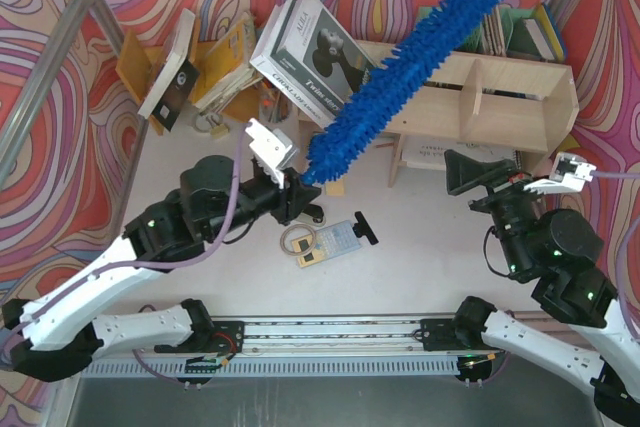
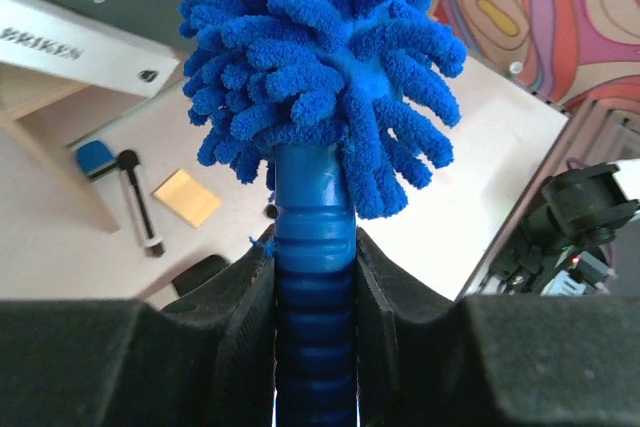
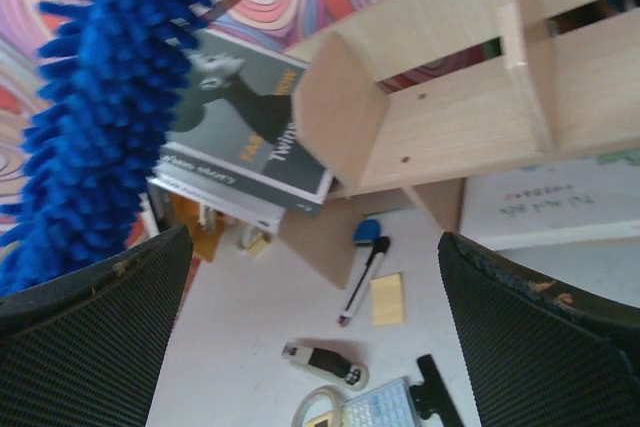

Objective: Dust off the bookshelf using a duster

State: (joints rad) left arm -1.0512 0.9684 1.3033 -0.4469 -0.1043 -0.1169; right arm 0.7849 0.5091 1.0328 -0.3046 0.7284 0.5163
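One tight squeeze by the left gripper [image 2: 315, 287] on the duster [image 1: 405, 72] handle, fluffy end far ahead, over the bookshelf [image 1: 510, 112]. Right gripper [image 3: 315, 327] spread wide, empty. Sweep slowly along the top board.

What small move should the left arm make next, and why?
Probably sweep the duster rightward along the bookshelf top: the left end effector is shut on its handle, and the fluffy head lies across the shelf's left end.
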